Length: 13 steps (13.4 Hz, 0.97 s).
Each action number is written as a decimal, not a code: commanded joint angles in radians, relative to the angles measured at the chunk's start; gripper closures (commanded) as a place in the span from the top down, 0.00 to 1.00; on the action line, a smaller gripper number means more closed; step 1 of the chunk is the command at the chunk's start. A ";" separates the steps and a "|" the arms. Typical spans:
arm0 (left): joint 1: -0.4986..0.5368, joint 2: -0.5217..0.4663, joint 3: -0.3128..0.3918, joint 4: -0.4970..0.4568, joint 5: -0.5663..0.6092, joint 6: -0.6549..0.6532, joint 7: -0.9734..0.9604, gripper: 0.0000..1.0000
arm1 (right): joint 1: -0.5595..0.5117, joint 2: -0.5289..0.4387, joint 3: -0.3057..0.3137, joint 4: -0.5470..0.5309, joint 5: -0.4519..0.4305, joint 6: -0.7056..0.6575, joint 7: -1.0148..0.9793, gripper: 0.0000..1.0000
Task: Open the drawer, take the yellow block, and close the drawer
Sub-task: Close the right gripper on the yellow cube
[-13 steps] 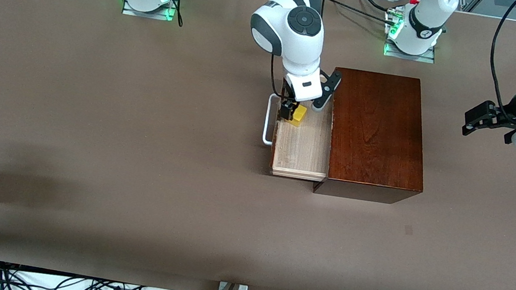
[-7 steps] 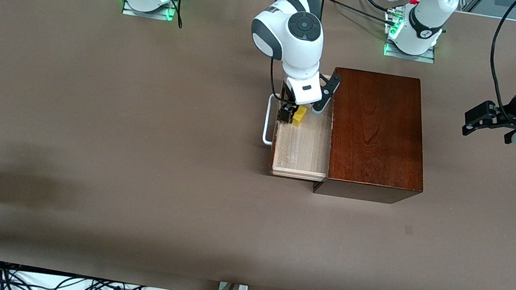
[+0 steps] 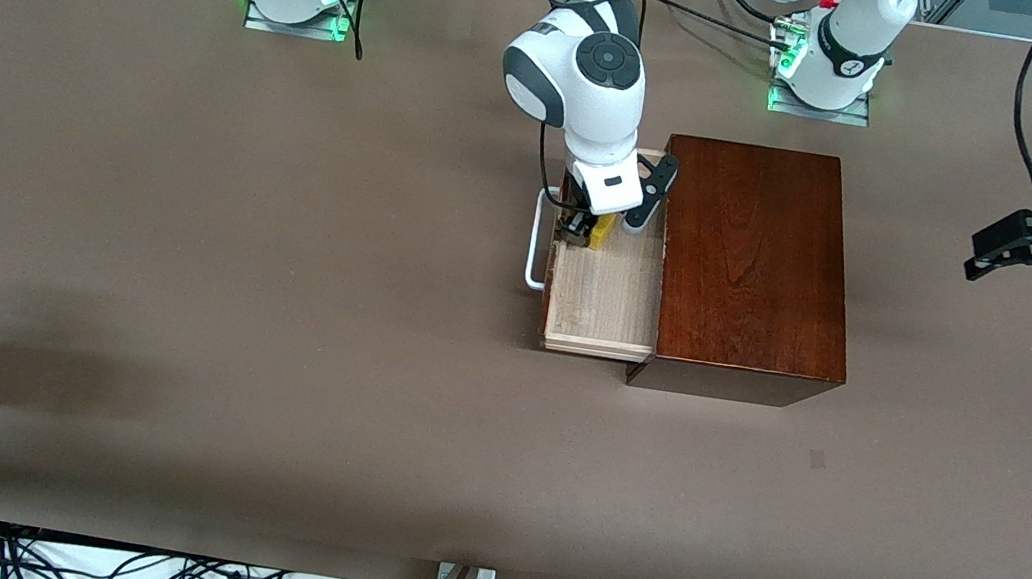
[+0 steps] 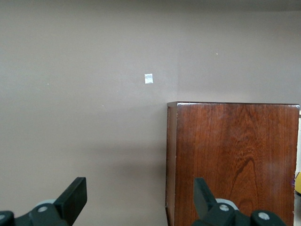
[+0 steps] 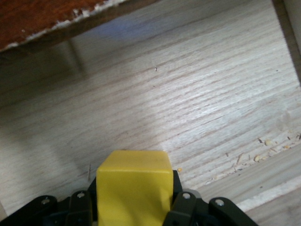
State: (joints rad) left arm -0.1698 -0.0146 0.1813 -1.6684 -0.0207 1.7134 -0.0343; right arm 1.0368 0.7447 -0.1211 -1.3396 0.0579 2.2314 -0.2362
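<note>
A high front camera is looking down across the counter point(image 3: 174, 282) toward both bases. The left wrist camera is viewing the box point(image 4: 235, 155) from above; the right wrist camera is peering closely into the drawer point(image 5: 188, 94).

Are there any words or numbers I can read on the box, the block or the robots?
No readable words or numbers anywhere.
Wooden box: only wood grain.
Yellow block: plain sides.
Drawer: bare wood.
Small marks on the robot bases: too small to read.

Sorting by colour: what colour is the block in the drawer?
Bright yellow block, clearest in the right wrist view.
</note>
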 commanded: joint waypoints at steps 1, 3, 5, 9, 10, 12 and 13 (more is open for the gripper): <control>0.006 0.012 -0.006 0.027 -0.025 -0.017 0.014 1.00 | 0.009 0.018 -0.009 0.033 -0.010 -0.003 -0.008 0.03; 0.006 0.012 -0.006 0.029 -0.025 -0.017 0.014 1.00 | 0.009 0.018 -0.009 0.054 -0.010 -0.015 -0.006 0.03; 0.006 0.012 -0.006 0.029 -0.025 -0.017 0.008 1.00 | 0.008 0.016 -0.008 0.107 -0.009 -0.079 -0.006 0.03; 0.004 0.018 -0.009 0.029 -0.025 -0.017 0.010 1.00 | -0.006 0.005 -0.011 0.206 0.005 -0.243 -0.008 0.03; 0.003 0.019 -0.009 0.030 -0.024 -0.017 0.010 1.00 | -0.023 0.001 -0.011 0.217 0.008 -0.283 -0.014 0.03; 0.004 0.019 -0.009 0.032 -0.024 -0.015 0.010 1.00 | -0.057 -0.039 -0.009 0.234 0.010 -0.355 -0.018 0.03; 0.004 0.019 -0.009 0.032 -0.025 -0.015 0.010 1.00 | -0.078 -0.065 -0.009 0.234 0.016 -0.372 -0.017 0.03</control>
State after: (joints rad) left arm -0.1704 -0.0082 0.1736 -1.6671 -0.0207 1.7134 -0.0345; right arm 0.9972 0.7312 -0.1366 -1.1178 0.0594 1.9202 -0.2372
